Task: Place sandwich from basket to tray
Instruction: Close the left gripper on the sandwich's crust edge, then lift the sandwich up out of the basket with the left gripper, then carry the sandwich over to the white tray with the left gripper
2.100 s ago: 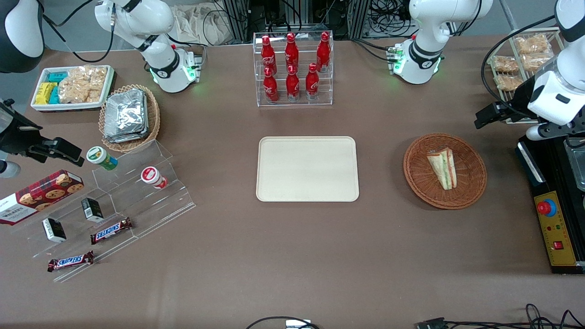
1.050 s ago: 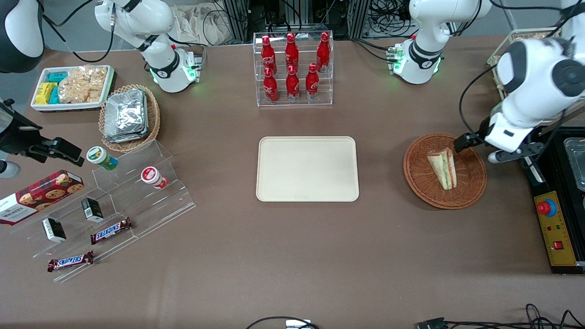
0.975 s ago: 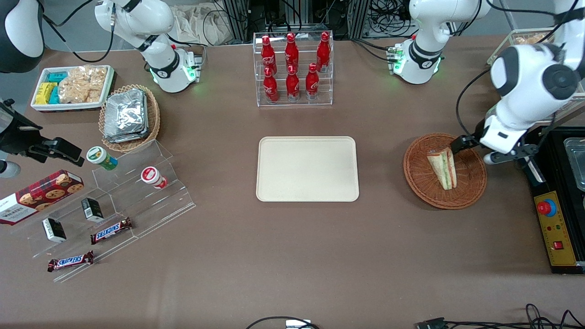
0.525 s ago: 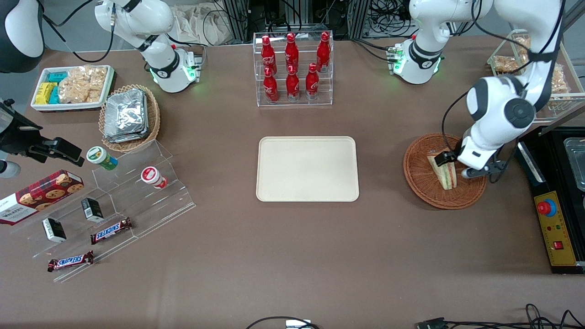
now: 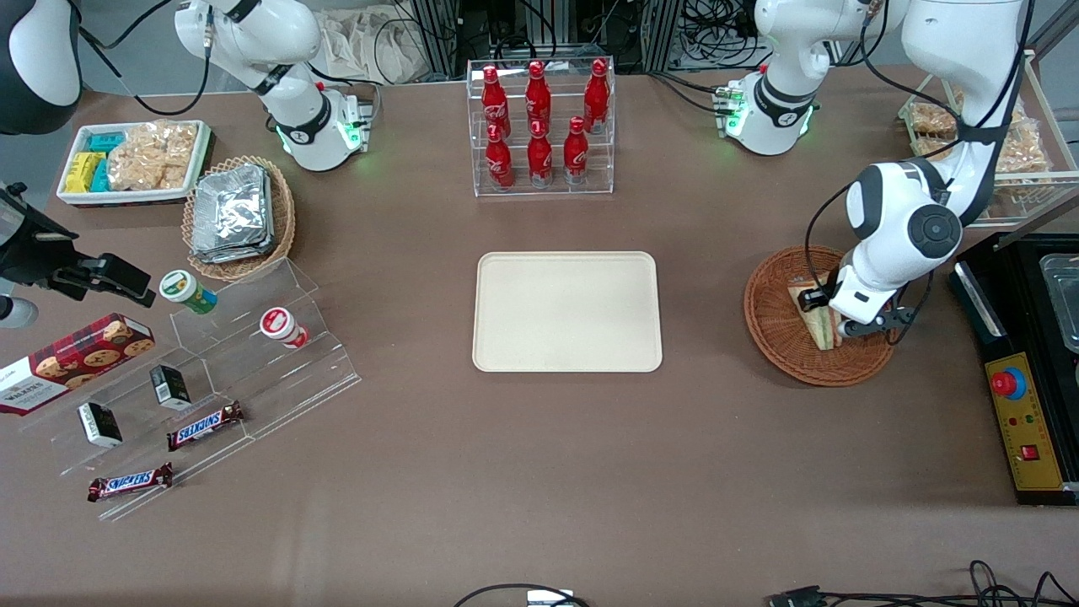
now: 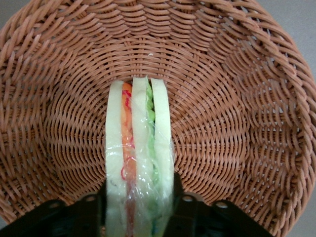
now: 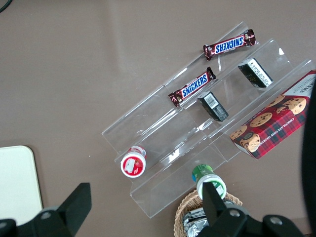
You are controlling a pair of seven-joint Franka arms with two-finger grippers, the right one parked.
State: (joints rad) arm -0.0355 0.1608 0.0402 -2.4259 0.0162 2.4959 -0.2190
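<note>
The sandwich [image 5: 814, 325] lies in the reddish-brown basket [image 5: 774, 337] toward the working arm's end of the table. In the left wrist view the clear-wrapped sandwich [image 6: 138, 143] stands on edge on the basket's weave [image 6: 237, 98], showing pink and green filling. My left gripper [image 5: 830, 316] is down in the basket, open, with one black finger [image 6: 94, 212] on each side of the sandwich's wide end, close against the wrap. The cream tray [image 5: 566, 312] sits bare at the table's middle, beside the basket.
A clear rack of red bottles [image 5: 539, 126] stands farther from the camera than the tray. A black control box with a red button [image 5: 1024, 421] and a wire rack of snack packs [image 5: 1011, 126] flank the basket. An acrylic stepped stand [image 5: 253, 354] lies toward the parked arm's end.
My left arm has swung in from the table's end and come down into the basket, so the fingers now straddle the sandwich. The sandwich has not moved.
</note>
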